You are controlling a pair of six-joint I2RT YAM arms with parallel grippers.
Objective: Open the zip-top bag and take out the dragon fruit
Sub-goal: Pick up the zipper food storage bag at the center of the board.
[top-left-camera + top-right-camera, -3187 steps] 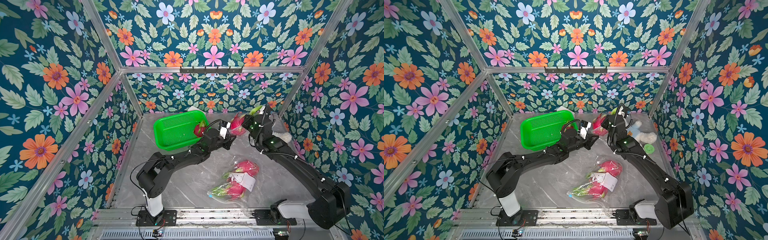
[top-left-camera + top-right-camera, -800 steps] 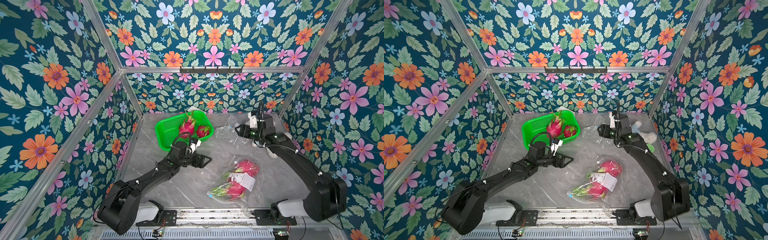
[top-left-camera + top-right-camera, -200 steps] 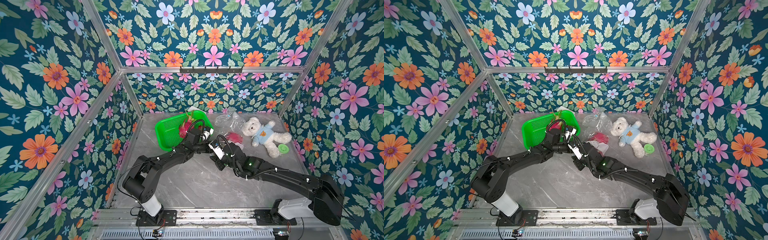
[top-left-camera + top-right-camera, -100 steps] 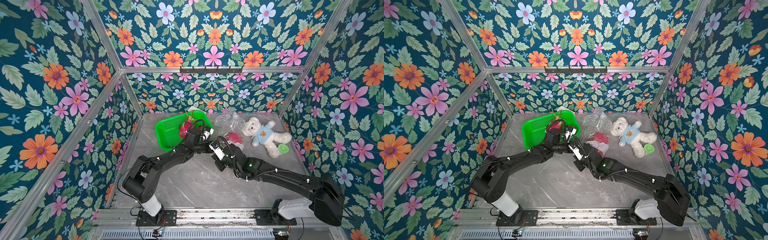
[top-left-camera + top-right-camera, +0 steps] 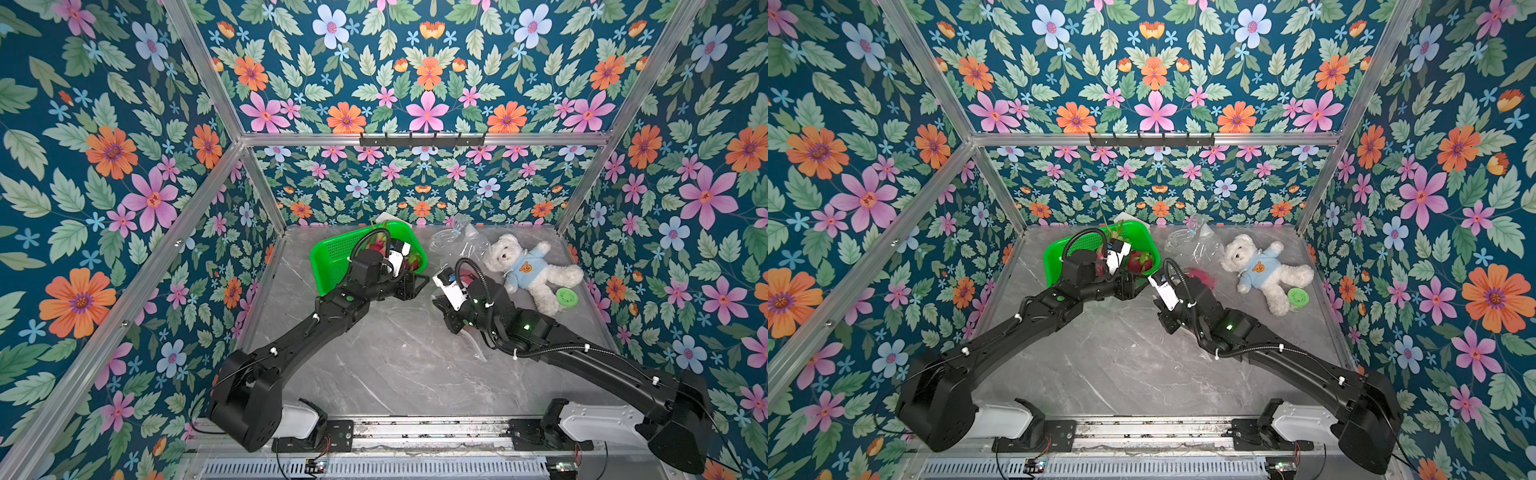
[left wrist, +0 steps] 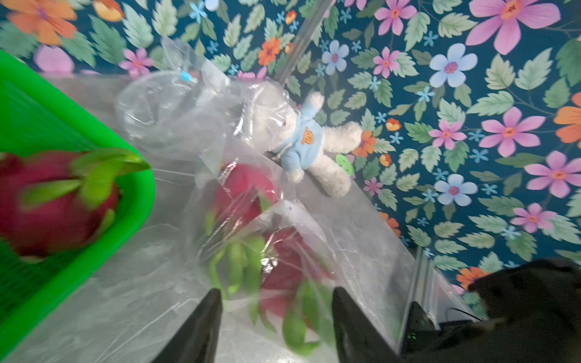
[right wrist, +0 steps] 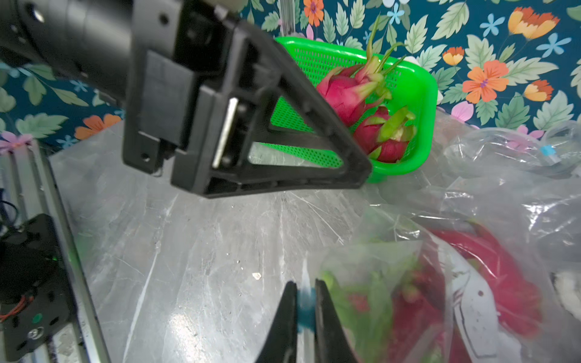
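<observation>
The zip-top bag (image 7: 471,220) lies crumpled on the marble table, holding pink dragon fruit (image 7: 490,276) with green scales (image 6: 239,264). My right gripper (image 7: 303,292) is shut on the bag's blue slider (image 7: 304,309). In both top views the right arm covers most of the bag, with pink fruit (image 5: 1200,276) showing behind the wrist. My left gripper (image 6: 276,314) stands open just in front of the bagged fruit, nothing between its fingers (image 7: 283,141). In a top view it sits at the basket's near corner (image 5: 415,286). Two dragon fruit (image 7: 342,91) (image 7: 386,138) lie in the green basket (image 7: 421,94).
The green basket (image 5: 332,257) stands at the back left. An empty clear bag (image 5: 457,241) lies crumpled at the back. A white teddy bear (image 5: 523,270) in a blue shirt and a small green lid (image 5: 565,297) lie at the right. Floral walls enclose the table.
My left gripper has opened over the last second. The right gripper has closed on the blue slider. Both arms have moved.
</observation>
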